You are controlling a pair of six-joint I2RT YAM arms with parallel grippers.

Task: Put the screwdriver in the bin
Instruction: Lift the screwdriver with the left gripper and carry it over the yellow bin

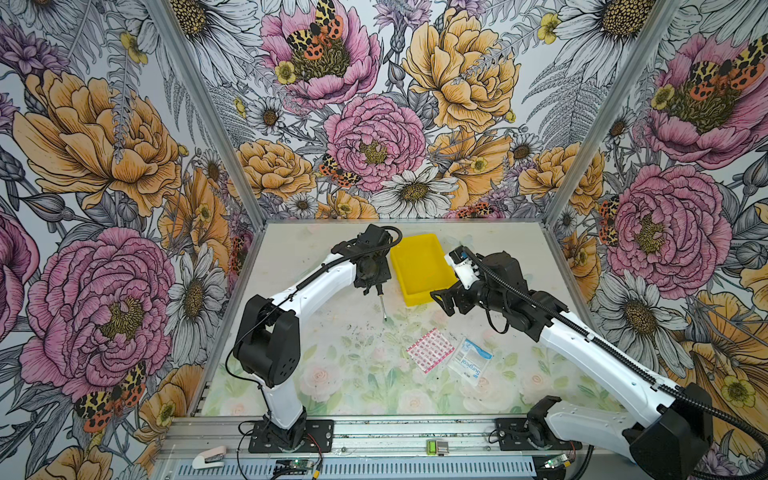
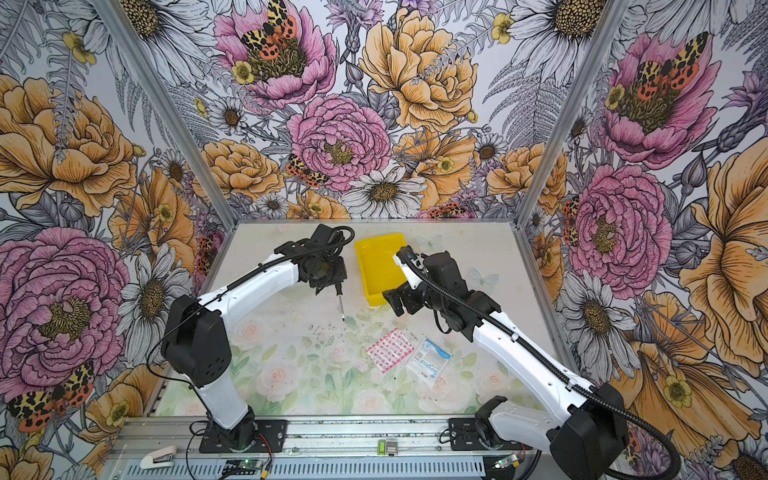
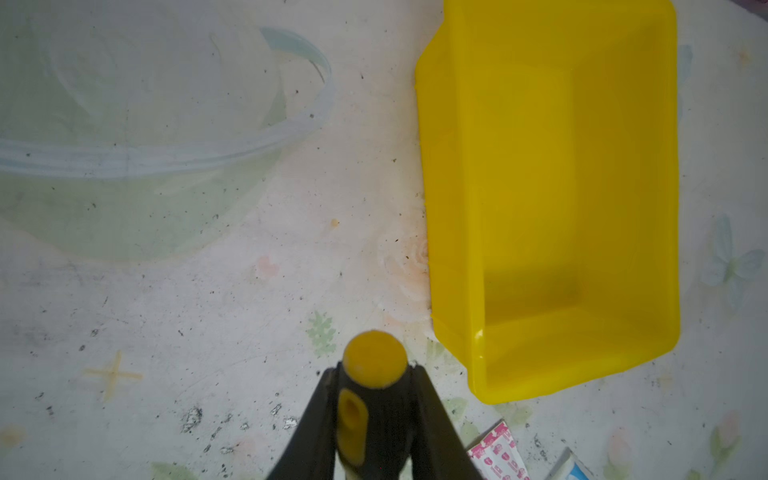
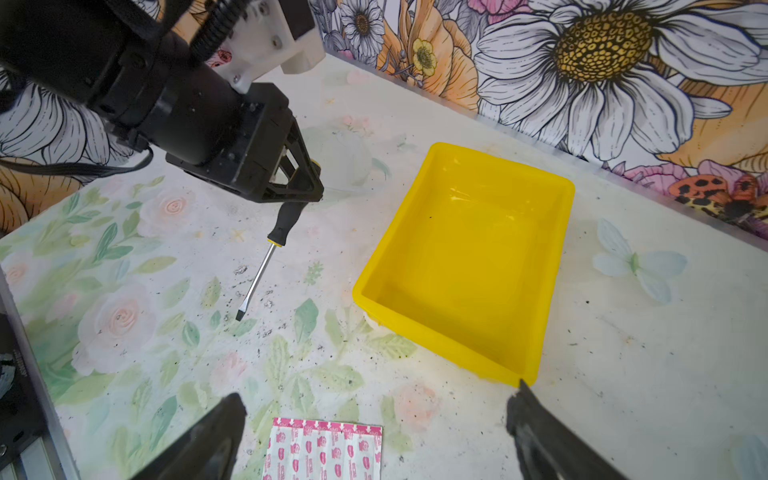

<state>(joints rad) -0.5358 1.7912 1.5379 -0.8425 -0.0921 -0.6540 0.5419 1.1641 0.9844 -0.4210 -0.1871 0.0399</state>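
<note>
I see the small screwdriver with the black-and-yellow handle and thin silver shaft (image 4: 266, 257) outside the bin, left of it in both top views (image 1: 382, 303). Its shaft slants down toward the floral-printed table (image 1: 332, 374). I cannot tell whether the tip touches. My left end effector (image 4: 301, 195) is clamped on the handle. The shallow bright yellow plastic bin (image 4: 469, 257) sits just beside it, with nothing in it. My right end effector (image 4: 378, 392) hangs near the bin's near corner, fingers wide apart. Nearer me lie a pink-and-white plaster strip sheet (image 1: 430, 350) and a clear surgical packet with blue print (image 1: 471, 360).
</note>
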